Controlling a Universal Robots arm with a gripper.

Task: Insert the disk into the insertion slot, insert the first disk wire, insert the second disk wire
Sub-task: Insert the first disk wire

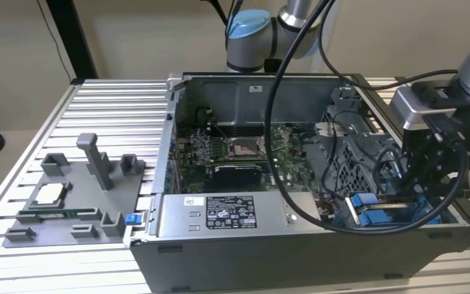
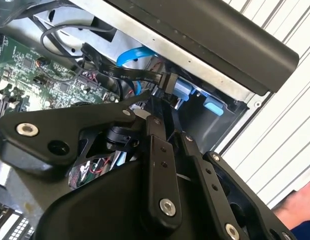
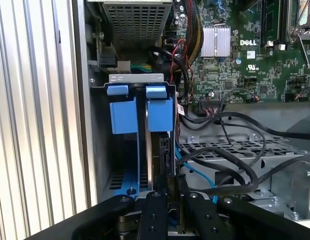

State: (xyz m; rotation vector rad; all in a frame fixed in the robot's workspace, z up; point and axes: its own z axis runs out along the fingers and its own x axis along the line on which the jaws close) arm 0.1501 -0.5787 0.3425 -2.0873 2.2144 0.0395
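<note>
A green motherboard (image 3: 245, 65) with a silver heatsink (image 3: 216, 41) lies beyond the pincer (image 3: 170, 181), inside the open case (image 1: 300, 263). Black cables (image 3: 250, 172) loop just beside the pincer. A labelled power supply (image 1: 218, 214) sits near it. A grey tray (image 1: 76, 199) rests well apart on the slatted desk (image 1: 112, 104).

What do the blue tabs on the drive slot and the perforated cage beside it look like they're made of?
The blue tabs look like moulded plastic: their colour is even and bright, the surface is matte and the corners are softly rounded. The perforated cage looks like bare sheet metal, probably steel: it is dull silver-grey with rows of punched holes and folded edges. The exact alloy cannot be told.
</note>
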